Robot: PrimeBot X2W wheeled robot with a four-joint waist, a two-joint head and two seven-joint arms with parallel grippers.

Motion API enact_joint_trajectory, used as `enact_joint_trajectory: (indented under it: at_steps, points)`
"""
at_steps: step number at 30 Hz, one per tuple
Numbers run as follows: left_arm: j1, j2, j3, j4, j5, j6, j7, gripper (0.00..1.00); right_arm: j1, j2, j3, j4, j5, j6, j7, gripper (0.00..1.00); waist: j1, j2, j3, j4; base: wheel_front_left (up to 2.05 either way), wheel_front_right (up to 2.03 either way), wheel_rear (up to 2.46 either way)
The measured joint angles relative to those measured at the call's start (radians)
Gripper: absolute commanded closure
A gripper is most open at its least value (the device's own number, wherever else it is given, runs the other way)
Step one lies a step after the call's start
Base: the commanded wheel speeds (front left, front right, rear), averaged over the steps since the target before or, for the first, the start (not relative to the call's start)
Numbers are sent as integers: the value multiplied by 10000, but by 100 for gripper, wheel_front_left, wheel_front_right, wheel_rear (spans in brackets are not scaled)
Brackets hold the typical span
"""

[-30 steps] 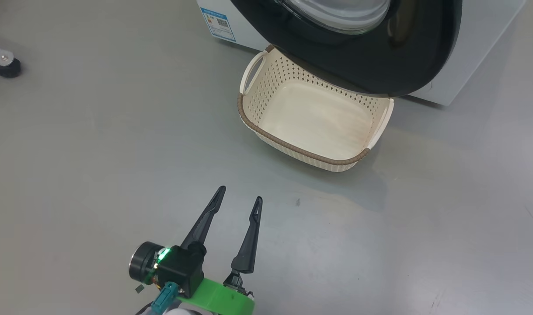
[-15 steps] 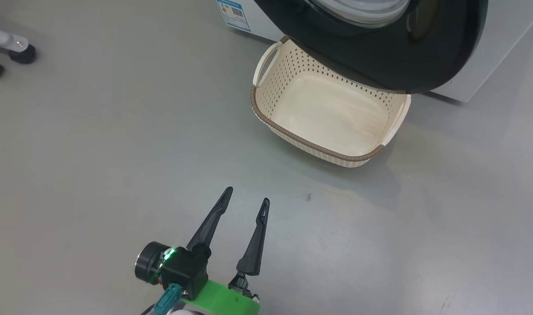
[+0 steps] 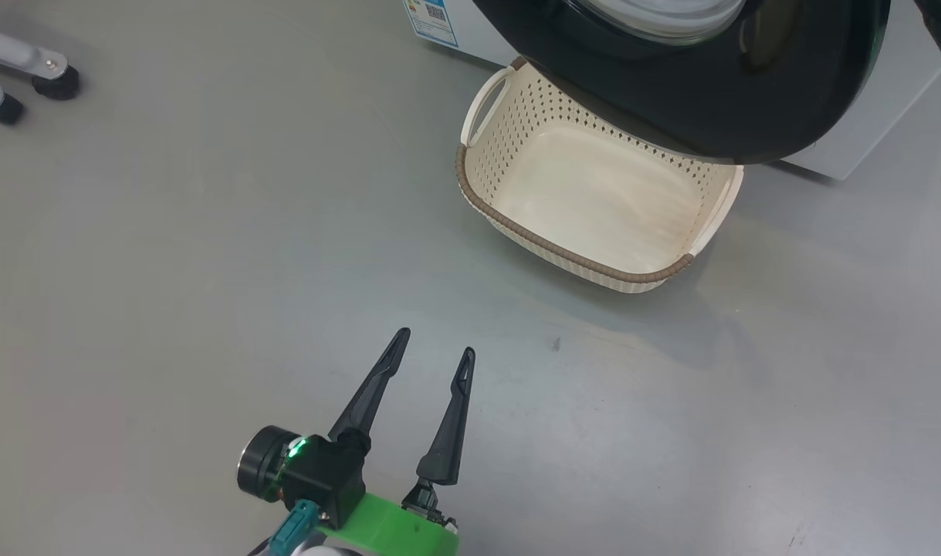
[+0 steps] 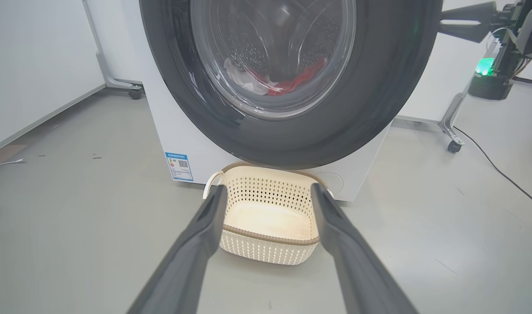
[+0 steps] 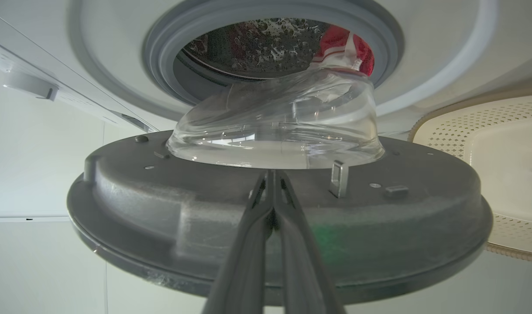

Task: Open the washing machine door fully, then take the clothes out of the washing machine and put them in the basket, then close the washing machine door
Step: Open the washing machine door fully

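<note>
Left wrist view: basket (image 4: pixel 269 228) beyond open jaws

Left gripper (image 3: pixel 434 344): lower centre-left of the head view, its two dark fingers spread apart in a V, tips pointing up-frame. Green wrist mount (image 3: pixel 393 533) at the bottom edge, small green lamp (image 3: pixel 292 446) lit. Right gripper (image 5: pixel 271 174): in its own wrist view, fingers pressed together, rising from bottom centre to mid-frame.

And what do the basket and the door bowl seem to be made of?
Basket: likely moulded plastic, matt cream, with punched holes; the brown rim looks woven, perhaps imitation. Door bowl: clear and glossy, glass or clear plastic; reflections show, and the clothes are seen through it.
</note>
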Motion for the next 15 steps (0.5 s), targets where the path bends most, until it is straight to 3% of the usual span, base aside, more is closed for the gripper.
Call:
enact_joint_trajectory:
  at_steps: [15]
  points:
    - [2, 0, -35, 0, 19, 0, 0, 0, -115, 123, 384, 821, 679, -8, 855, 100, 0, 0, -57, 52, 0, 0, 0]
